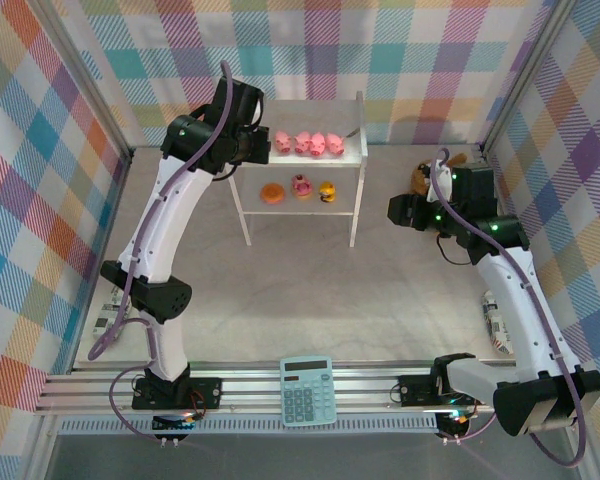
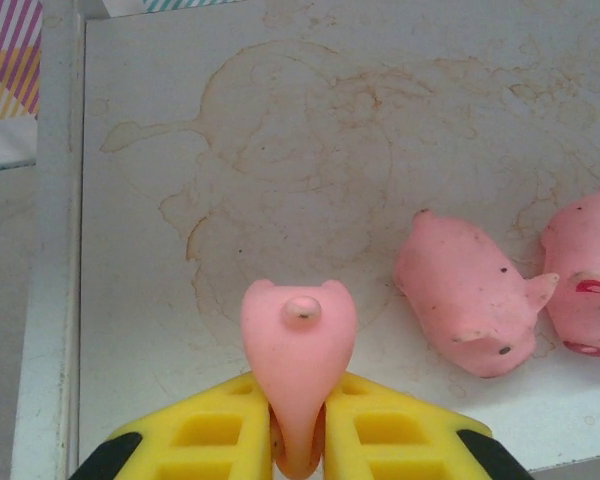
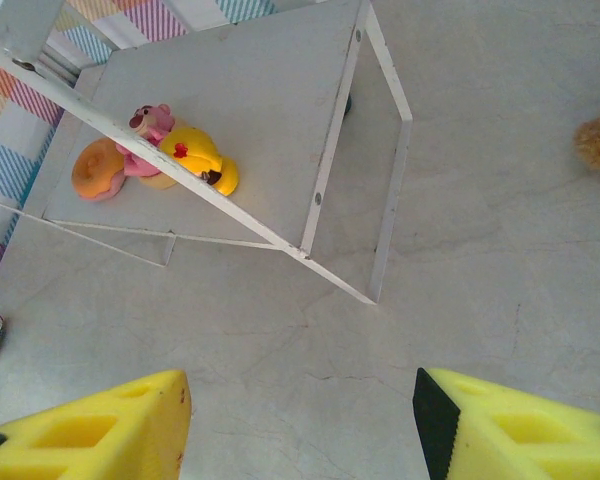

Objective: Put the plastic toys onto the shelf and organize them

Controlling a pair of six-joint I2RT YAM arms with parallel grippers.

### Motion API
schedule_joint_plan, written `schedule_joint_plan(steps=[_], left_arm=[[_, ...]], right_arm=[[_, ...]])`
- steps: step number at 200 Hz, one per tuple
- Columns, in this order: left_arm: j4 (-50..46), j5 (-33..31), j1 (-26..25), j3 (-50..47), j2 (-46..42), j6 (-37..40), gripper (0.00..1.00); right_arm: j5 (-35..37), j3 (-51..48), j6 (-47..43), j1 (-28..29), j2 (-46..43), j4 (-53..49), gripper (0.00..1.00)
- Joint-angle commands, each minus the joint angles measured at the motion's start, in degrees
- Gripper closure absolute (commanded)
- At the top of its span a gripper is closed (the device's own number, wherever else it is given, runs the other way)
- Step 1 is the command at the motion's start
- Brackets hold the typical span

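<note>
The left pincer [image 2: 298,440] is clamped on a pink pig [image 2: 298,345] over the 9 o'clock end of the shelf [image 1: 320,115] top; other pigs [image 1: 303,144] lie at its 3 o'clock. The right pincer [image 3: 300,420] gapes wide, empty, above the counter [image 3: 280,330].

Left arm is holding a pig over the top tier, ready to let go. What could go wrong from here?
1. The held pig is squeezed thin in the left gripper. On release it may spring out and roll toward the left edge of the shelf.
2. The nearest pig lies close on the right, so the opening jaws might knock it.
</note>
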Motion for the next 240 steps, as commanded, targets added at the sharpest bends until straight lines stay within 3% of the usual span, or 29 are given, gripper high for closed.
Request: schedule_joint_plan(steps=[1, 77, 240], left_arm=[[-1.81, 1.63, 0.67, 1.89, 0.85, -0.79, 0.82], [-0.99, 3.56, 0.93, 1.88, 1.96, -1.53, 0.77], [1.0, 4.65, 0.97, 1.81, 1.33, -2.06, 0.46]], right_arm=[[-0.99, 1.51, 0.17, -0.3, -0.1, 1.33, 0.38], [-0.54, 1.01, 0.18, -0.29, -0.54, 1.09, 0.38], [-0.1, 0.94, 0.14, -0.34, -1.16, 0.75, 0.38]])
